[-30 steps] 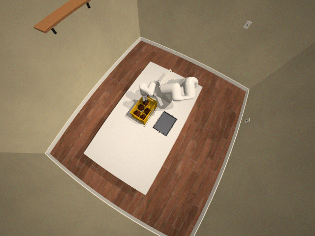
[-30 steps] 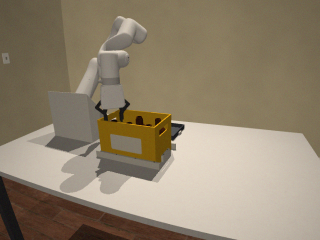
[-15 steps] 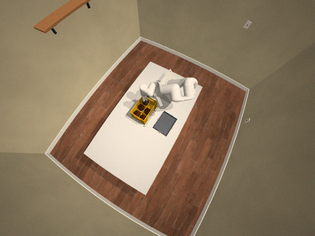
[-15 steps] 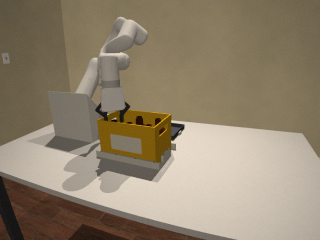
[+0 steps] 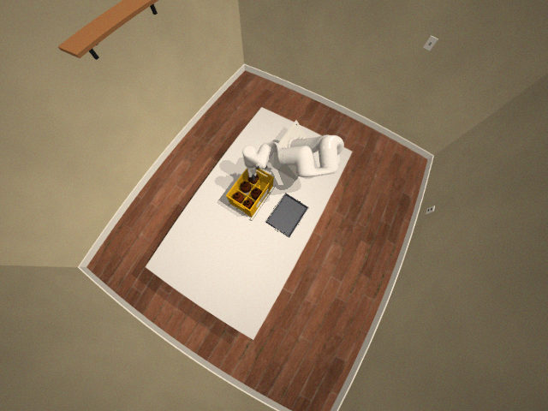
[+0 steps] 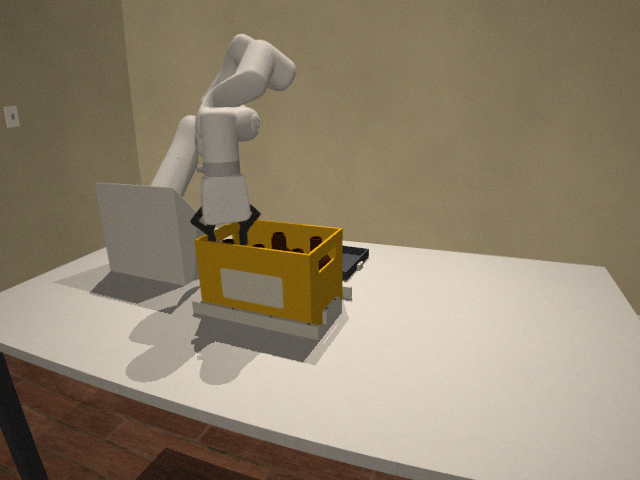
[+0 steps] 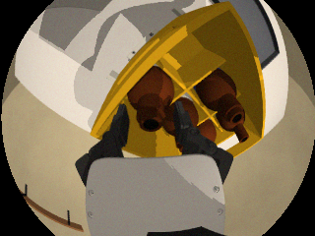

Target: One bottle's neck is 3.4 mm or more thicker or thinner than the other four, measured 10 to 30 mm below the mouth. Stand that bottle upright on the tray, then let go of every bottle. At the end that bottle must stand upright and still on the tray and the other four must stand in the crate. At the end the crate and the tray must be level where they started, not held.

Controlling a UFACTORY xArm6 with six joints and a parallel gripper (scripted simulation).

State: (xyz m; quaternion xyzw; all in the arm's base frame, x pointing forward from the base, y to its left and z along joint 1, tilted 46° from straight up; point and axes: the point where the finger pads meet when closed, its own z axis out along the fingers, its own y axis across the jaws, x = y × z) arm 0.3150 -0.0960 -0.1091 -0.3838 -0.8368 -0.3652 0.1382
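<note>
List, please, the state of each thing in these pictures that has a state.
Gripper: open, holding nothing, its fingers on either side of one bottle neck.
Bottles: upright in the crate, none lifted.
Crate: level, on its pale base on the table.
Tray: flat beside the crate, no bottle on it.

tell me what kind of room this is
Probably a plain indoor test room: beige walls, a wood floor, and one white table holding the arm, a bottle crate and a tray.
</note>
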